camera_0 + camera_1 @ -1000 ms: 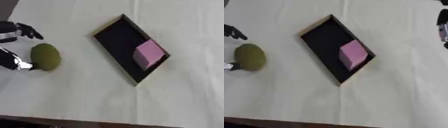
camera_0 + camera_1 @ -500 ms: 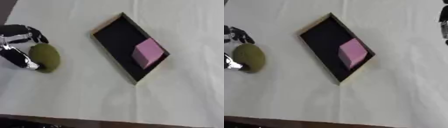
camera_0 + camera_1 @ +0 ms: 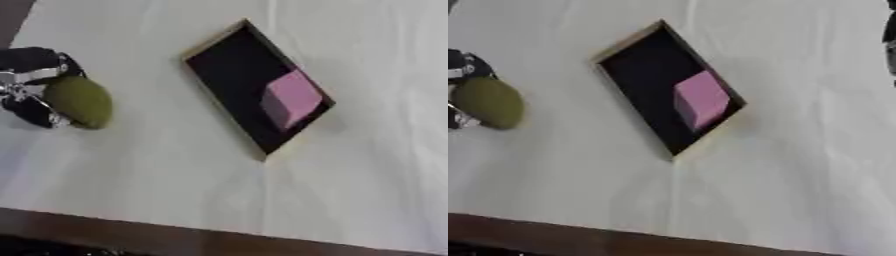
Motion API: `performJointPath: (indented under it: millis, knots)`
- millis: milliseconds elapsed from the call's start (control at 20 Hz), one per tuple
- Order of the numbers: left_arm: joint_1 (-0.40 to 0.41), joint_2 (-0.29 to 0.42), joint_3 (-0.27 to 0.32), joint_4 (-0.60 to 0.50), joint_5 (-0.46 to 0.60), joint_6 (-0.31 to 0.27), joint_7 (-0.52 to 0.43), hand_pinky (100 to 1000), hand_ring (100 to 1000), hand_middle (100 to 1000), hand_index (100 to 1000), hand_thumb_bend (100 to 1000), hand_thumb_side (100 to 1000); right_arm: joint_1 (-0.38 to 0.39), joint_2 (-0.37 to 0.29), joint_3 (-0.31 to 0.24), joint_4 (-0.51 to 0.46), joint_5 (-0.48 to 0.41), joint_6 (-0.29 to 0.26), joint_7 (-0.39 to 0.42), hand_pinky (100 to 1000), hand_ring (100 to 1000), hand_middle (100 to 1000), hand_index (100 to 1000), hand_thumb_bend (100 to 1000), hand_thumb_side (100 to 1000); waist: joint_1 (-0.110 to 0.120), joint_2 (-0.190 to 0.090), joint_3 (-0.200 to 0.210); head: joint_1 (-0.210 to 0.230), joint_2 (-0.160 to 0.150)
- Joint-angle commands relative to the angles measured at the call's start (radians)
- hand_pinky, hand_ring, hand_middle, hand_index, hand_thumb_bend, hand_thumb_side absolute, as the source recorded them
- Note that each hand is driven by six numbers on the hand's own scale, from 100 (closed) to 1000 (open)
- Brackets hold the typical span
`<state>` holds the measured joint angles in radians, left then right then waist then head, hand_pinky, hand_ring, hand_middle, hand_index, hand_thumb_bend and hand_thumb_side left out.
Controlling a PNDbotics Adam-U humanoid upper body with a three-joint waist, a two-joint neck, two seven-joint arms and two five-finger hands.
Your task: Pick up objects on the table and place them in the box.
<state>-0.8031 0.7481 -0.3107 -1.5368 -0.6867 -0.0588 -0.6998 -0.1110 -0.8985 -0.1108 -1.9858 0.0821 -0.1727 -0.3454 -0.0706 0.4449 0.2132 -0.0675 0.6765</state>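
Observation:
An olive-green oval object [image 3: 80,101] lies on the white table at the far left. My left hand [image 3: 31,62] is wrapped around its left side, fingers curled over the top and the thumb under the lower edge. A shallow black box with a tan rim [image 3: 213,42] sits askew in the middle of the table. A pink block [image 3: 291,98] rests in its lower right part. Only a dark sliver of my right hand [image 3: 891,35] shows at the upper right edge of the right eye view.
White cloth [image 3: 157,170] covers the table between the green object and the box, and in front of the box. The table's dark front edge [image 3: 175,232] runs along the bottom of the view.
My left hand has closed in on the green object, its fingers now curled over the top and the thumb beneath. The box and the pink block have stayed put.

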Motion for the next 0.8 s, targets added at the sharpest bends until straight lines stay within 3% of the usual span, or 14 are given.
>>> performJointPath:
  millis: [50, 500, 550, 600, 800]
  knots:
    - [-0.02, 0.033, 0.036, -0.096, -0.001, 0.001, -0.002, 703, 646, 598, 707, 255, 100, 0.004, -0.013, -0.018, -0.014, -0.008, 0.007, -0.003, 826, 731, 668, 782, 100, 684, 0.005, -0.021, 0.003, -0.001, 0.004]
    - [-0.098, 0.034, 0.09, -0.27, 0.053, 0.047, -0.046, 708, 650, 601, 711, 268, 100, 0.021, -0.005, -0.022, -0.014, -0.011, 0.019, -0.01, 825, 729, 665, 774, 100, 691, 0.012, -0.025, 0.014, -0.017, 0.006]
    - [-0.116, 0.023, 0.091, -0.274, 0.057, 0.053, -0.048, 708, 649, 600, 710, 156, 164, 0.021, -0.005, -0.023, -0.014, -0.012, 0.02, -0.011, 824, 729, 665, 773, 100, 693, 0.012, -0.026, 0.015, -0.02, 0.006]
    - [-0.135, 0.01, 0.09, -0.271, 0.06, 0.057, -0.051, 708, 648, 599, 710, 250, 100, 0.021, -0.004, -0.023, -0.014, -0.013, 0.021, -0.012, 824, 729, 664, 773, 100, 690, 0.013, -0.027, 0.016, -0.022, 0.006]
    - [-0.235, -0.088, 0.07, -0.216, 0.059, 0.067, -0.058, 706, 637, 593, 705, 200, 100, 0.015, -0.005, -0.023, -0.014, -0.022, 0.019, -0.01, 824, 729, 664, 772, 100, 687, 0.012, -0.033, 0.015, -0.028, 0.009]
